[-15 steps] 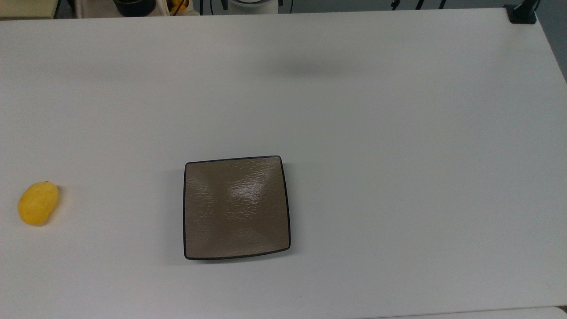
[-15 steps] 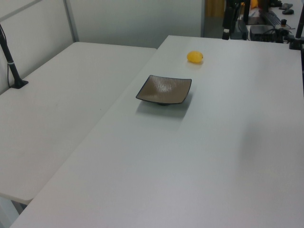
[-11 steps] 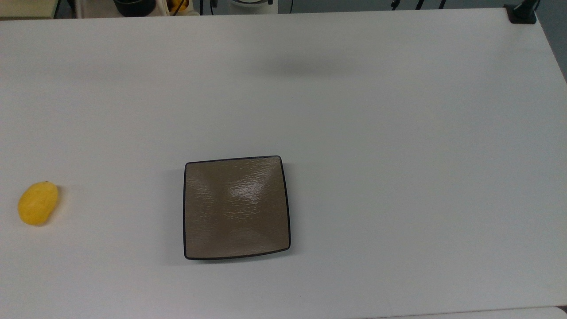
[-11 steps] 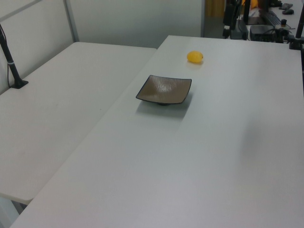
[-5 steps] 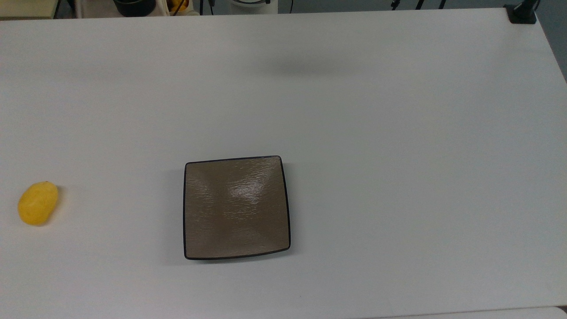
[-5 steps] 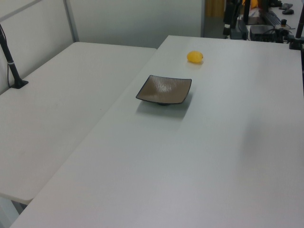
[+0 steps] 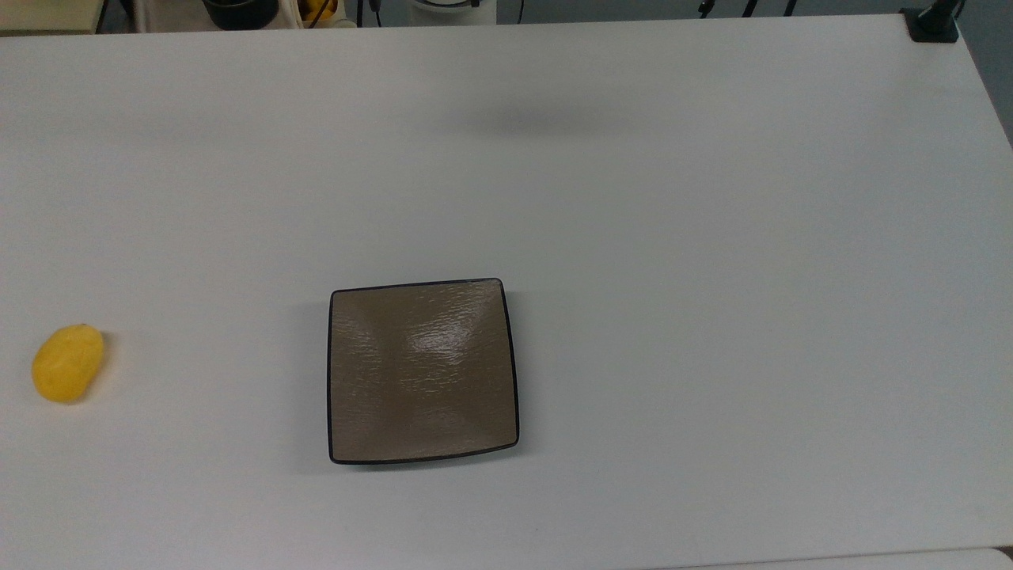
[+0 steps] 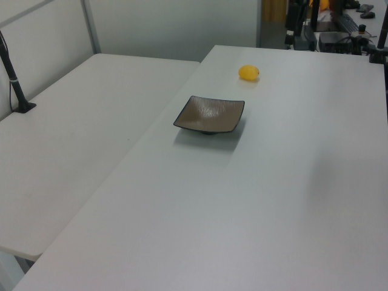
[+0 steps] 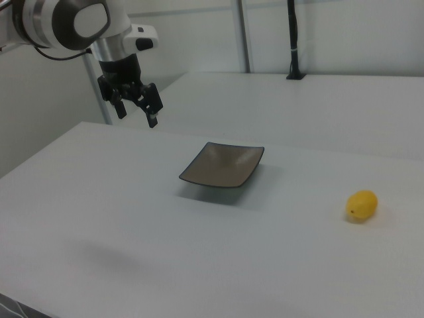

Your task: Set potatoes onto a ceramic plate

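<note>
The yellow potato [image 7: 68,363] lies on the white table at the top view's far left; it also shows as the potato [image 8: 248,73] beyond the plate in the left view and the potato [image 9: 362,205] at the right view's right. The square brown ceramic plate [image 7: 340,427] with a black rim sits empty near the table's middle, seen too as the plate [image 8: 182,121] and the plate [image 9: 192,173]. My gripper [image 9: 137,111] hangs open high above the table, to the left of the plate in the right view, holding nothing.
A second white table [image 8: 73,145] adjoins on the left view's left, with a black post [image 8: 15,85] clamped to it. Another black clamp [image 7: 932,24] sits at the top view's upper right corner. Clutter stands beyond the table's far edge.
</note>
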### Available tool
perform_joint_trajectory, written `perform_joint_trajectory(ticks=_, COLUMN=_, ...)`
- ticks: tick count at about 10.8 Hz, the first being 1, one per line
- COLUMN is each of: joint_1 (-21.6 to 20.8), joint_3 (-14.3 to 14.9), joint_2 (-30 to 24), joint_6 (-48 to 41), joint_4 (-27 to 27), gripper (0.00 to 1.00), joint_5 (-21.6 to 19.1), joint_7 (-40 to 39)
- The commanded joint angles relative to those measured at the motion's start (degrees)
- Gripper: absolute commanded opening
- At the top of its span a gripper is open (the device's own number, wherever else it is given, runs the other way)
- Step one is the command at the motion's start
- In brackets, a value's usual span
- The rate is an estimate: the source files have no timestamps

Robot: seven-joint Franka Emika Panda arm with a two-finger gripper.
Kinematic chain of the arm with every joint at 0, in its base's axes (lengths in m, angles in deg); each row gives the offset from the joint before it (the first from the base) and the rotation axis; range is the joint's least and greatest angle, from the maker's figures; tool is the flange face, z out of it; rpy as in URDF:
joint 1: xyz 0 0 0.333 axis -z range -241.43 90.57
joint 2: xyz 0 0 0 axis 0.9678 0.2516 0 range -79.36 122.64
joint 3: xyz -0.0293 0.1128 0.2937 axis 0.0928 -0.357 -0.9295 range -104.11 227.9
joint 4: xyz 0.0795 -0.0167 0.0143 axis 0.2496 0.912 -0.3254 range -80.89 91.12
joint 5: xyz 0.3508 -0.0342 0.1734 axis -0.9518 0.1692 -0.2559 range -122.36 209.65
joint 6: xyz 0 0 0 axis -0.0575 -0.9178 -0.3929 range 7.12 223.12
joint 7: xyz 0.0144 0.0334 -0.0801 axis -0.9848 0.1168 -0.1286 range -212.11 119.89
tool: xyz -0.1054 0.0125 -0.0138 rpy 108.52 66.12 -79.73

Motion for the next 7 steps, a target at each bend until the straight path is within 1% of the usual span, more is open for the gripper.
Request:
perform_joint_trajectory(ticks=1, joint_1=-0.36, joint_3=0.97, joint_2=-0.54, joint_6=0.78, joint_4=0.53, gripper=1.00, joint_5=0.52, joint_7=-3.09)
perform_joint_trajectory(ticks=2, joint_1=-0.36, joint_3=1.32, joint_2=-0.37, joint_6=0.60, joint_4=-0.08, gripper=1.00, joint_5=1.84, joint_7=-5.98)
perform_joint_trajectory(ticks=4, joint_1=-0.44, joint_3=3.08, joint_2=0.33, joint_6=-1.23, joint_4=-1.57, gripper=1.00, joint_5=2.11, joint_7=-9.86)
perform_joint_trajectory(ticks=7, joint_1=-0.44, joint_3=3.26, joint_2=3.93, joint_6=-3.34, joint_4=-5.17, gripper=1.00, joint_5=2.20, joint_7=-10.40)
